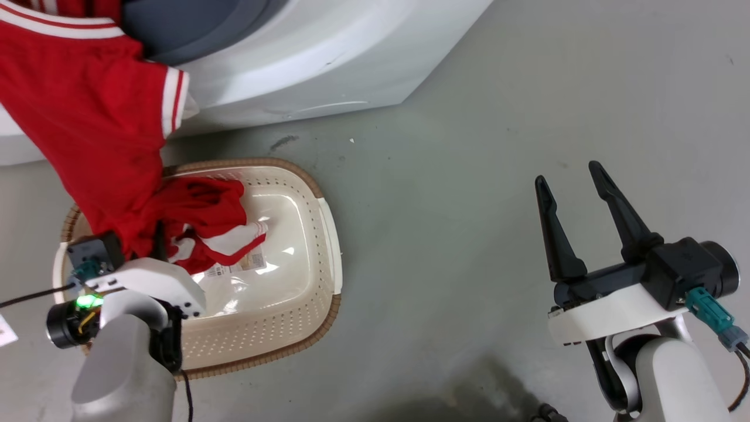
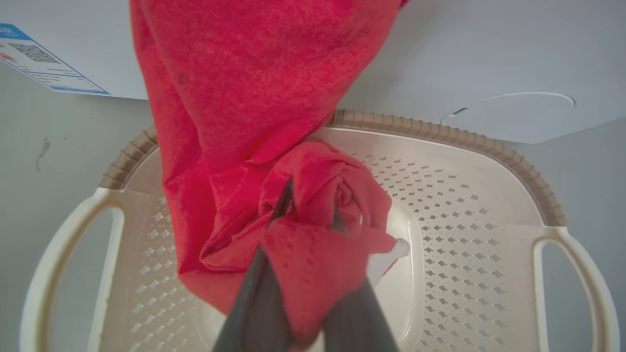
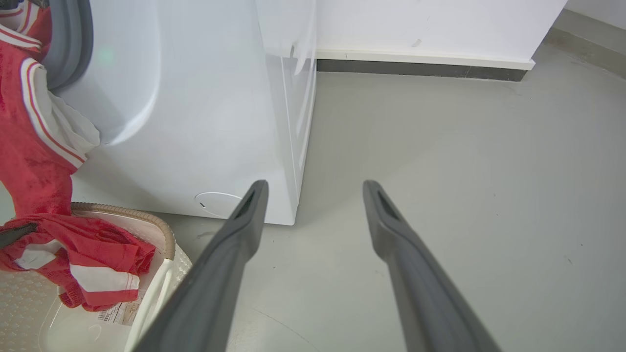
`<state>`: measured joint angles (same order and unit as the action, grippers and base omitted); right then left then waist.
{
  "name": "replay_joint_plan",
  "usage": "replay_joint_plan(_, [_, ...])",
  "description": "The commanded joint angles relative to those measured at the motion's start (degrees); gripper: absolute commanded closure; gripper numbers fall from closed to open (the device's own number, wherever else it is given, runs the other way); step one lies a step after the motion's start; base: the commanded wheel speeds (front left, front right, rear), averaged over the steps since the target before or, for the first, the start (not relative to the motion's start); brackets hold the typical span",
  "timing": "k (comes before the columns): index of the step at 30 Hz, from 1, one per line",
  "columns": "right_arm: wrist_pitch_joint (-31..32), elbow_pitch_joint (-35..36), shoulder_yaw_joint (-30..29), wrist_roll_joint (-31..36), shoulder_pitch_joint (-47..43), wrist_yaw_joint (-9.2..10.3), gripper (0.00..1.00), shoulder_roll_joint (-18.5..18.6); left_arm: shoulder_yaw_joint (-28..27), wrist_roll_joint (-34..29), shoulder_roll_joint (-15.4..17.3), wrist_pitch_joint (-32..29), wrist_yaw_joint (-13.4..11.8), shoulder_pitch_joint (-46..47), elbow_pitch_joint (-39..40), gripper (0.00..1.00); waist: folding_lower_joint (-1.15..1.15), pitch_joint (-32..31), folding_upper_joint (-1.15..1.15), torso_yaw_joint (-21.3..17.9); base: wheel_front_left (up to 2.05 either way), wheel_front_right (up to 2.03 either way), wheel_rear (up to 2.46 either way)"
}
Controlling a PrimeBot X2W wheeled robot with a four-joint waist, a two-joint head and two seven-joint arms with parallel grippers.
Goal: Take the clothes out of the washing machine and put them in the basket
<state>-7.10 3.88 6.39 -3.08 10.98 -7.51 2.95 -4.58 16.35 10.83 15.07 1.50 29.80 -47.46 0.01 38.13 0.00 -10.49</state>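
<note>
Head view: one garment (image 1: pixel 88 117), one basket (image 1: pixel 331 234), two end effectors (image 1: pixel 156 242) (image 1: pixel 566 172).

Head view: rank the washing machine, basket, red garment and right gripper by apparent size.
1. Basket, by its whole outline.
2. Washing machine and red garment: roughly alike, both cut off by the frame, so unranked.
3. Right gripper.

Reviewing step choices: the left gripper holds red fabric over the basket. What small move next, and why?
Probably open the left gripper and release the fabric into the basket. It is shut on the bright red white-trimmed garment, whose lower folds lie in the cream perforated plastic basket while its upper part runs up into the large white washing machine's porthole.
</note>
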Motion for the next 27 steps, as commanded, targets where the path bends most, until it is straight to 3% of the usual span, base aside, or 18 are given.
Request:
replay_joint_plan(1, [-0.71,-0.42,0.35,-0.30,1.50,0.04,0.00,-0.13,-1.06,-0.44,0.86,0.14,0.26,2.07,-1.47,1.00,-0.01,1.60,0.00,-0.98,0.00,0.00,0.00])
replay_joint_plan(2, [-0.71,-0.42,0.35,-0.30,1.50,0.04,0.00,-0.13,-1.06,-0.44,0.86,0.14,0.26,2.07,-1.47,1.00,-0.01,1.60,0.00,-0.98,0.00,0.00,0.00])
replay_joint_plan(3, [-0.88,-0.62,0.48,-0.37,1.64,0.04,0.00,-0.13,-1.58,-0.36,0.89,0.14,0.23,2.71,-2.11,0.73,-0.01,1.91,0.00,-1.13,0.00,0.00,0.00])
replay_joint_plan(5, [-1.11,-0.97,0.59,-0.39,2.11,0.04,0.00,-0.13,-2.36,-0.57,1.07,0.14,0.46,3.70,-3.03,0.44,-0.01,2.21,0.00,-1.38,0.00,0.00,0.00])
replay_joint_plan(7, [-1.35,-1.29,0.58,-0.52,2.38,0.04,0.00,-0.13,-3.12,-0.62,1.33,0.13,0.67,4.35,-3.94,0.00,-0.01,2.35,0.00,-1.58,0.00,0.00,0.00])
replay_joint_plan(14, [-1.79,-2.50,0.14,-0.67,1.77,0.04,0.00,-0.12,-4.96,-1.75,1.52,0.14,1.98,3.29,-3.25,0.00,-0.01,0.26,0.00,-1.71,0.00,0.00,0.00])
replay_joint_plan(27, [-0.64,-3.53,-0.80,0.98,-1.80,0.04,0.00,-0.11,-6.74,-6.77,-4.83,0.14,3.62,-6.58,8.67,0.00,-0.01,-12.24,0.00,2.24,0.00,0.00,0.00])
